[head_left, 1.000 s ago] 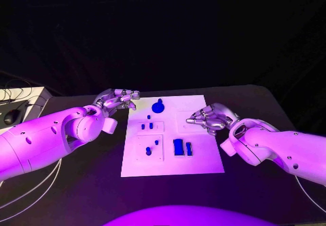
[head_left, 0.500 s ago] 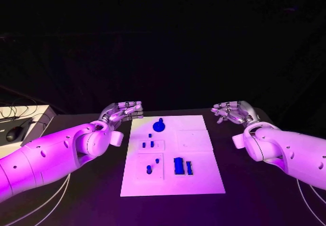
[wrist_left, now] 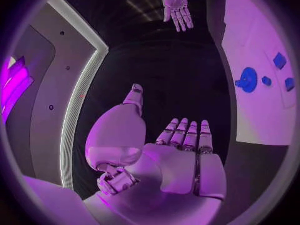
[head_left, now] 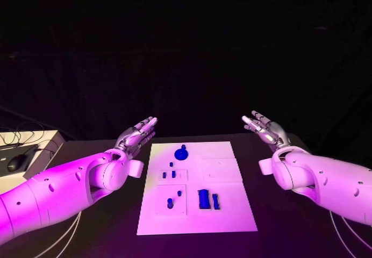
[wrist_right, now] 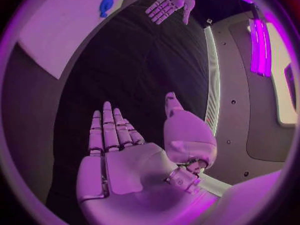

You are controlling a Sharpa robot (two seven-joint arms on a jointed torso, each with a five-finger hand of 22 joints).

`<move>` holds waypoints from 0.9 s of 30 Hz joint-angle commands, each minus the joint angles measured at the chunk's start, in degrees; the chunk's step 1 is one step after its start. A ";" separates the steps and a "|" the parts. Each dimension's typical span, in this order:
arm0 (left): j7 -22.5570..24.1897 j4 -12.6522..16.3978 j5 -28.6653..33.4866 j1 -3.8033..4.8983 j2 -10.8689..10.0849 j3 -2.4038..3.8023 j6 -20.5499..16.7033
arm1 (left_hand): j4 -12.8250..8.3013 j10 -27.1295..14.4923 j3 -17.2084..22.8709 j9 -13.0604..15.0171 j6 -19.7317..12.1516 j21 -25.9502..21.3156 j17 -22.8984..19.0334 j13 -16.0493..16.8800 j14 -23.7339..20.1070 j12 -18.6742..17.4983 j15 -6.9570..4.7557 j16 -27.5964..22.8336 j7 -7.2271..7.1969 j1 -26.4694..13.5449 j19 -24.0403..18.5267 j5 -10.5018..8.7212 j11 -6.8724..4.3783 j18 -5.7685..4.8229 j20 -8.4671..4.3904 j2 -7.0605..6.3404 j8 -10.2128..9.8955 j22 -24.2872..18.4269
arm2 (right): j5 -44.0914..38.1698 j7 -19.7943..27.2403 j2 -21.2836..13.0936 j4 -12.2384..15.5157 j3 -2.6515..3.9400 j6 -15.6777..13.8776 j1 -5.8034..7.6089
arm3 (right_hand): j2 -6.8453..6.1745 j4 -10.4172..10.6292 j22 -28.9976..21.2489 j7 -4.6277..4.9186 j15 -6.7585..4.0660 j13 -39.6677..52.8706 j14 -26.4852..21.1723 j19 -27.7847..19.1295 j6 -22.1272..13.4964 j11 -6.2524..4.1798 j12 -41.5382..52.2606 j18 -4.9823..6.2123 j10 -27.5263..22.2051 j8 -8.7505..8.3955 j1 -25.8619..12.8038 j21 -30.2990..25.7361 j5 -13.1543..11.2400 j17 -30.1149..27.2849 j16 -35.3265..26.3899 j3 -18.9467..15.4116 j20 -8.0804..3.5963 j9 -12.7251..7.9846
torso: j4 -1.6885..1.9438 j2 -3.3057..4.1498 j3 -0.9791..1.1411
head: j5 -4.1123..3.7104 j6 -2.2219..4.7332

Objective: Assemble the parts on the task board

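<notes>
The white task board (head_left: 224,166) lies in the middle of the black table. On it are a round blue part (head_left: 181,153) at the far end, small blue pegs (head_left: 167,174) in the middle, and two upright blue blocks (head_left: 204,198) nearer me. My left hand (head_left: 137,133) is raised off the board's far left corner, flat and empty with its fingers stretched out. My right hand (head_left: 263,128) is raised off the far right corner, also flat and empty. The left wrist view shows the left hand (wrist_left: 181,150), the round blue part (wrist_left: 248,79) and the right hand (wrist_left: 177,4).
A pale box with cables (head_left: 19,153) sits at the table's left edge. The table's far edge runs just behind the board. In the right wrist view a corner of the board (wrist_right: 59,25) lies beyond the right hand (wrist_right: 122,155), with the left hand (wrist_right: 169,2) opposite.
Both hands have moved away from the board and spread from curled to flat and stretched out. The camera has tilted, so the board sits lower in the picture.
</notes>
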 commanded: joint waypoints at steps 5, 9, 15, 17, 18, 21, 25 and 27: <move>3.78 5.19 2.46 1.57 1.02 -2.79 -13.65 | -0.20 -10.50 1.71 -0.63 -9.72 -0.83 -0.56 -0.61 -7.56 -0.72 -1.92 -0.66 -0.93 -50.18 -7.96 -2.25 -1.65 -2.06 -3.16 0.02 -0.75 -1.92 | 11.51 4.52 -0.86 10.03 2.24 -6.73 -2.36 | -0.76 1.30 -5.94 -1.69 -0.85 -0.88 -30.50 -17.72 -12.38 -1.23 -1.13 -1.69 -24.05 -0.75 -33.40 -0.77 -1.95 -3.71 -1.05 0.47 -0.88 -1.32 | 2.73 -2.45 -0.47 | -2.34 3.19; 5.53 8.62 3.72 2.56 1.63 -4.90 -20.95 | -0.20 -10.50 1.71 -0.63 -9.72 -0.83 -0.56 -0.61 -7.56 -0.72 -1.92 -0.66 -0.93 -50.18 -7.96 -2.25 -1.65 -2.06 -3.16 0.02 -0.75 -1.92 | 15.83 6.01 -1.33 14.87 3.38 -9.19 -3.57 | -0.76 1.30 -5.94 -1.69 -0.85 -0.88 -30.50 -17.72 -12.38 -1.23 -1.13 -1.69 -24.05 -0.75 -33.40 -0.77 -1.95 -3.71 -1.05 0.47 -0.88 -1.32 | 2.88 -2.59 -0.49 | -2.49 3.39; 7.10 11.67 4.84 3.45 2.18 -6.79 -27.45 | -0.20 -10.50 1.71 -0.63 -9.72 -0.83 -0.56 -0.61 -7.56 -0.72 -1.92 -0.66 -0.93 -50.18 -7.96 -2.25 -1.65 -2.06 -3.16 0.02 -0.75 -1.92 | 18.45 6.92 -1.61 17.80 4.06 -10.68 -4.31 | -0.76 1.30 -5.94 -1.69 -0.85 -0.88 -30.50 -17.72 -12.38 -1.23 -1.13 -1.69 -24.05 -0.75 -33.40 -0.77 -1.95 -3.71 -1.05 0.47 -0.88 -1.32 | 2.88 -2.59 -0.49 | -2.49 3.39; 7.35 12.16 5.02 3.59 2.27 -7.09 -28.49 | -0.20 -10.50 1.71 -0.63 -9.72 -0.83 -0.56 -0.61 -7.56 -0.72 -1.92 -0.66 -0.93 -50.18 -7.96 -2.25 -1.65 -2.06 -3.16 0.02 -0.75 -1.92 | 18.48 6.93 -1.62 17.84 4.07 -10.70 -4.32 | -0.76 1.30 -5.94 -1.69 -0.85 -0.88 -30.50 -17.72 -12.38 -1.23 -1.13 -1.69 -24.05 -0.75 -33.40 -0.77 -1.95 -3.71 -1.05 0.47 -0.88 -1.32 | 2.88 -2.59 -0.49 | -2.49 3.39; 7.44 12.34 5.08 3.64 2.30 -7.20 -28.87 | -0.20 -10.50 1.71 -0.63 -9.72 -0.83 -0.56 -0.61 -7.56 -0.72 -1.92 -0.66 -0.93 -50.18 -7.96 -2.25 -1.65 -2.06 -3.16 0.02 -0.75 -1.92 | 18.48 6.93 -1.62 17.84 4.07 -10.70 -4.32 | -0.76 1.30 -5.94 -1.69 -0.85 -0.88 -30.50 -17.72 -12.38 -1.23 -1.13 -1.69 -24.05 -0.75 -33.40 -0.77 -1.95 -3.71 -1.05 0.47 -0.88 -1.32 | 2.88 -2.59 -0.49 | -2.49 3.39; 7.54 12.53 5.15 3.69 2.33 -7.32 -29.28 | -0.20 -10.50 1.71 -0.63 -9.72 -0.83 -0.56 -0.61 -7.56 -0.72 -1.92 -0.66 -0.93 -50.18 -7.96 -2.25 -1.65 -2.06 -3.16 0.02 -0.75 -1.92 | 18.48 6.93 -1.62 17.84 4.07 -10.70 -4.32 | -0.76 1.30 -5.94 -1.69 -0.85 -0.88 -30.50 -17.72 -12.38 -1.23 -1.13 -1.69 -24.05 -0.75 -33.40 -0.77 -1.95 -3.71 -1.05 0.47 -0.88 -1.32 | 2.88 -2.59 -0.49 | -2.49 3.39; 7.54 12.53 5.15 3.69 2.33 -7.32 -29.28 | -0.20 -10.50 1.71 -0.63 -9.72 -0.83 -0.56 -0.61 -7.56 -0.72 -1.92 -0.66 -0.93 -50.18 -7.96 -2.25 -1.65 -2.06 -3.16 0.02 -0.75 -1.92 | 18.48 6.93 -1.62 17.84 4.07 -10.70 -4.32 | -0.76 1.30 -5.94 -1.69 -0.85 -0.88 -30.50 -17.72 -12.38 -1.23 -1.13 -1.69 -24.05 -0.75 -33.40 -0.77 -1.95 -3.71 -1.05 0.47 -0.88 -1.32 | 2.88 -2.59 -0.49 | -2.49 3.39; 7.54 12.53 5.15 3.69 2.33 -7.32 -29.28 | -0.20 -10.50 1.71 -0.63 -9.72 -0.83 -0.56 -0.61 -7.56 -0.72 -1.92 -0.66 -0.93 -50.18 -7.96 -2.25 -1.65 -2.06 -3.16 0.02 -0.75 -1.92 | 18.48 6.93 -1.62 17.84 4.07 -10.70 -4.32 | -0.76 1.30 -5.94 -1.69 -0.85 -0.88 -30.50 -17.72 -12.38 -1.23 -1.13 -1.69 -24.05 -0.75 -33.40 -0.77 -1.95 -3.71 -1.05 0.47 -0.88 -1.32 | 2.88 -2.59 -0.49 | -2.49 3.39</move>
